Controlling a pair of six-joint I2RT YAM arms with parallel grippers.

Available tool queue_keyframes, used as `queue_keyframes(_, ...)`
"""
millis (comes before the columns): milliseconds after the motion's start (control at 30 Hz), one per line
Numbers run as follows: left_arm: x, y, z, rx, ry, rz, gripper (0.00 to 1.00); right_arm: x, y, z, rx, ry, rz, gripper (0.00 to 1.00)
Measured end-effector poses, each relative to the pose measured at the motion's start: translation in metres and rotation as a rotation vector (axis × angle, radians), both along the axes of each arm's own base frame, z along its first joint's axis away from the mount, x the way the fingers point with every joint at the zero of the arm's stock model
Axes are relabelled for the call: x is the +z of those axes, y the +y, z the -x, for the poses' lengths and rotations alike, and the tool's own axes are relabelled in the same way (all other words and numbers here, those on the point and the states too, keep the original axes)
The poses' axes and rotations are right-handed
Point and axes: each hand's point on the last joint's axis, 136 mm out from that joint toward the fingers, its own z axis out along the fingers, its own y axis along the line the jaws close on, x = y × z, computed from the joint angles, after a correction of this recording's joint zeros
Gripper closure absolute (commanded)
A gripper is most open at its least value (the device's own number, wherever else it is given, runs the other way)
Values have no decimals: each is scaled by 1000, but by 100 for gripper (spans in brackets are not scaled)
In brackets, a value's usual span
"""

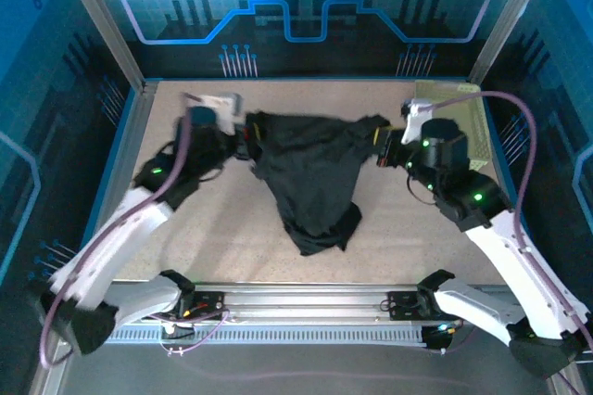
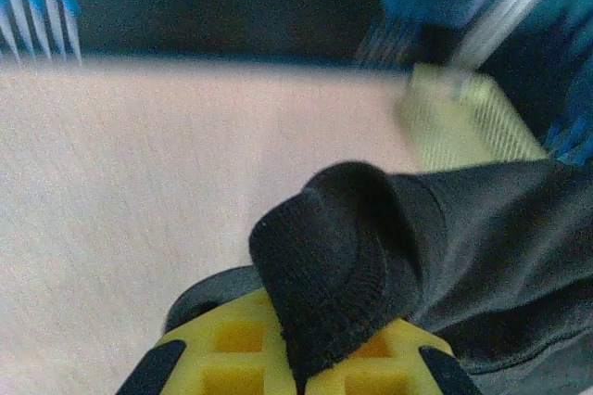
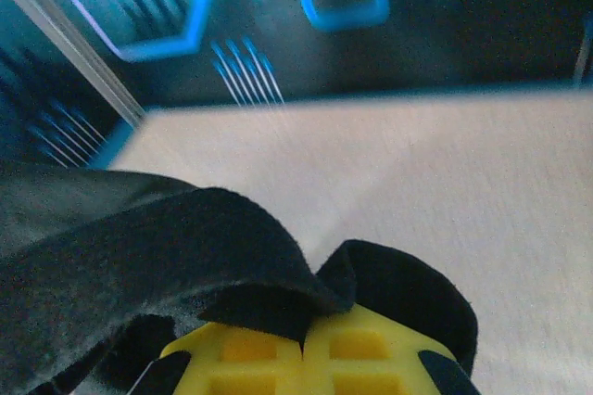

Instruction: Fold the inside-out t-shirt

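Clenching inside-out t-shirt [image 1: 310, 182] in left tool [image 1: 246, 146] and right tool [image 1: 383, 150], risking shallow edge grips slipping free while pulling taut

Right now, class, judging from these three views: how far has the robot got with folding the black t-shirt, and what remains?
Done: the left gripper and right gripper are each shut on an upper edge of the t-shirt.
In hand: the shirt hangs stretched between them, its lower end bunched on the table.
Left: no neat fold shows, so flattening and all the folding remain.
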Motion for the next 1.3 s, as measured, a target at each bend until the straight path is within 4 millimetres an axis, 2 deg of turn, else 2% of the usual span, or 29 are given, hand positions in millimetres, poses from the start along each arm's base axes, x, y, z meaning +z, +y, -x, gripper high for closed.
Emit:
queue_keyframes(33, 37, 13, 11, 30, -91, 22, 100, 24, 3, 1, 20, -50, -20, 100)
queue_keyframes(133, 126, 46, 53, 87, -305, 86, 100, 77, 12, 8, 86, -160, -76, 100)
queue_keyframes(200, 164, 59, 75, 100, -390, 111, 100, 99, 17, 12, 124, -210, -108, 100)
queue_keyframes(233, 180, 64, 84, 102, -425, 119, 100, 106, 19, 13, 137, -227, -119, 100)
queue_keyframes(300, 194, 67, 90, 102, -448, 123, 100, 110, 20, 14, 144, -241, -128, 100)
queue_keyframes(367, 189, 64, 84, 100, -420, 107, 100, 106, 19, 11, 134, -235, -124, 100)
queue_keyframes(433, 166, 53, 63, 92, -334, 64, 100, 89, 18, 3, 104, -202, -105, 100)
queue_keyframes(500, 135, 37, 38, 73, -227, 19, 100, 59, 17, -9, 63, -134, -82, 100)
queue_keyframes(600, 64, 1, -2, -3, -14, -19, 100, -13, 10, -34, -23, 39, -28, 100)
queue_keyframes(667, 1, -30, -19, -68, 149, -43, 100, -69, 2, -51, -82, 174, 8, 100)
queue_keyframes(700, -34, -46, -21, -103, 238, -61, 100, -103, -5, -57, -113, 256, 29, 99)
queue_keyframes(733, -69, -65, -18, -143, 323, -87, 100, -135, -12, -61, -143, 336, 48, 85)
queue_keyframes(767, -94, -80, -13, -175, 385, -107, 100, -156, -19, -62, -165, 392, 60, 74)
queue_keyframes(800, -121, -98, -5, -214, 451, -131, 100, -183, -29, -62, -200, 465, 76, 59)
queue_keyframes(833, -141, -112, 1, -242, 497, -144, 100, -202, -37, -60, -231, 519, 84, 46)
queue_keyframes(867, -157, -125, 8, -266, 537, -147, 100, -213, -44, -57, -257, 553, 92, 39)
queue_keyframes(900, -170, -136, 14, -287, 571, -145, 98, -219, -51, -54, -280, 579, 101, 35)
queue_keyframes(967, -185, -155, 21, -320, 610, -130, 88, -218, -55, -51, -301, 582, 101, 29)
queue_keyframes(1033, -190, -175, 26, -369, 617, -101, 74, -209, -56, -49, -305, 561, 83, 26)
queue_keyframes(1133, -187, -196, 38, -449, 599, -67, 63, -191, -56, -43, -302, 510, 54, 25)
queue_keyframes(1200, -184, -199, 46, -485, 575, -56, 53, -181, -51, -37, -277, 480, 44, 24)
queue_keyframes(1267, -184, -187, 51, -479, 565, -54, 50, -176, -37, -30, -229, 460, 45, 23)
queue_keyframes(1300, -183, -171, 51, -452, 559, -50, 48, -174, -27, -26, -190, 453, 45, 22)
